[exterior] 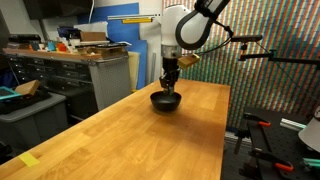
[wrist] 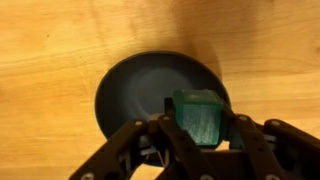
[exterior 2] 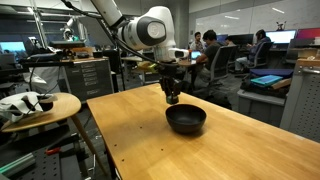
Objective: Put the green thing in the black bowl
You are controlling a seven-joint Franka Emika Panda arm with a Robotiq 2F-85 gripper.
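Gripper pinching the green thing just above the black bowl.
The gripper [exterior 2: 172,98] is clamping the green thing [wrist: 197,116] between its fingers and hanging over the black bowl [wrist: 125,98], nearer the bowl's rim than its middle in the wrist view. I'd be nudging it toward the bowl's centre and lowering before letting go, so the cube isn't bouncing off the rim. Around the bowl the bench [exterior: 150,140] is lying bare, giving the arm open room.
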